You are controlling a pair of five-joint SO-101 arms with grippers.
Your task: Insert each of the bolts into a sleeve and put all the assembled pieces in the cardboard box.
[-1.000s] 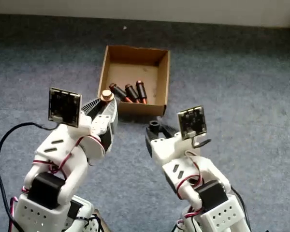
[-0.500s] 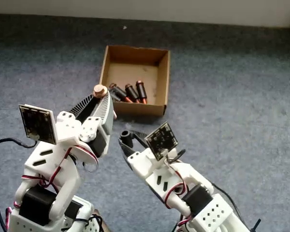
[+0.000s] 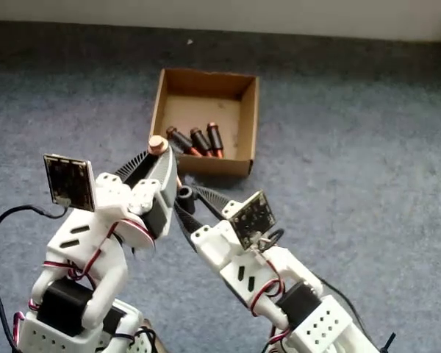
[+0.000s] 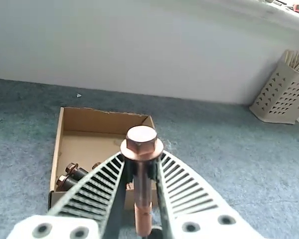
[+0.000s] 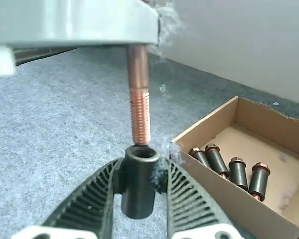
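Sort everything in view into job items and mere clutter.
Job: copper-coloured hex-head metal bolt, dark cylindrical sleeve, brown cardboard box, assembled bolt-and-sleeve pieces inside it.
Lying about: beige perforated holder of sticks, grey carpet.

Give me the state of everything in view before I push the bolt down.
Left claw, shut on bolt.
Right claw, shut on sleeve.
Bolt, upright, tip at the sleeve's mouth, not inserted.
Sleeve, upright, opening up.
Box, open, four assembled pieces lying inside.
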